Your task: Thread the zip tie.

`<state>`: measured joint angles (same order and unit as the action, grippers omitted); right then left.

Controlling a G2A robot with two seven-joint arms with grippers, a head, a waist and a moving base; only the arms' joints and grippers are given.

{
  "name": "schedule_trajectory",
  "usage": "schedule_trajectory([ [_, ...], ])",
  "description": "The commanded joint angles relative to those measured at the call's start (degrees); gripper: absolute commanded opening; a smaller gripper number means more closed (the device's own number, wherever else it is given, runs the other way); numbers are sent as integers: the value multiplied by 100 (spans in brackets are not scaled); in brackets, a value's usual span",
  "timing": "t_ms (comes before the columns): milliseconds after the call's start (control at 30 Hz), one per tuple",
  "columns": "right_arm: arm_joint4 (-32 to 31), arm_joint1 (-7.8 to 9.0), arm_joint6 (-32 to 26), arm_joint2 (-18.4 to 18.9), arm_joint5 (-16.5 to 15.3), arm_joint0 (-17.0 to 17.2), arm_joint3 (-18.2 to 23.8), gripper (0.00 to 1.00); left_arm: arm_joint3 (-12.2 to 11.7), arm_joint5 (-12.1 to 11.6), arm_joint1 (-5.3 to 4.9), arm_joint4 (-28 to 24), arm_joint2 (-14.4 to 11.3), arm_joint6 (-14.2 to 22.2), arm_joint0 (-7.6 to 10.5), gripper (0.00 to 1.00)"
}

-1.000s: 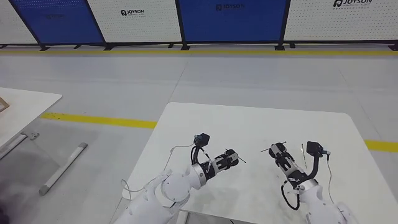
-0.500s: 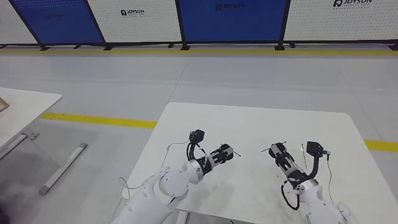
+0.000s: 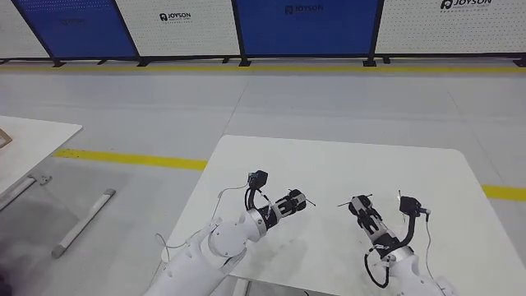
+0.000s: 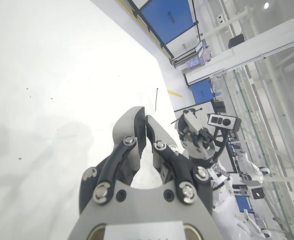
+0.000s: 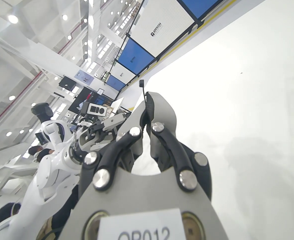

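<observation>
We see the right gripper (image 5: 147, 96) with its grey, black-padded fingers pressed together on a thin black plastic zip tie (image 5: 142, 88). The tie's small square head stands out past the fingertips. From above, this gripper (image 3: 355, 204) hangs over the near right part of the flat white table (image 3: 329, 164), and the tie (image 3: 366, 197) crosses its tips as a slanted line.

The left gripper (image 4: 145, 115) is closed too, pad against pad. A second thin black zip tie (image 4: 156, 100) pokes out just beyond its tips and looks pinched there, though we cannot see the contact itself. In the top view this gripper (image 3: 297, 200) sits over the near middle of the table, with the second tie (image 3: 309, 203) pointing toward the right gripper. The two grippers face each other, near but apart.
</observation>
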<state>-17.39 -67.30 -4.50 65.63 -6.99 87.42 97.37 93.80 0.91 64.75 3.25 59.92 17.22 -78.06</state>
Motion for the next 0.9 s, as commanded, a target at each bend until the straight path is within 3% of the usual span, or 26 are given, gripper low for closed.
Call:
schedule_trajectory([
  [0, -52, -33, 181, -115, -37, 10, -16, 0, 0, 0, 0, 0, 0, 0, 0, 0],
  [367, -12, -63, 224, -208, -66, -2, -56, 0, 0, 0, 0, 0, 0, 0, 0, 0],
  [667, 382, -193, 907, -427, -682, 87, -372, 0, 0, 0, 0, 0, 0, 0, 0, 0],
  [733, 258, -224, 1034, -530, -648, 76, -414, 0, 0, 0, 0, 0, 0, 0, 0, 0],
  [833, -91, -269, 1135, -681, -265, 23, -415, 0, 0, 0, 0, 0, 0, 0, 0, 0],
  [867, -91, -269, 1135, -681, -265, 23, -415, 0, 0, 0, 0, 0, 0, 0, 0, 0],
])
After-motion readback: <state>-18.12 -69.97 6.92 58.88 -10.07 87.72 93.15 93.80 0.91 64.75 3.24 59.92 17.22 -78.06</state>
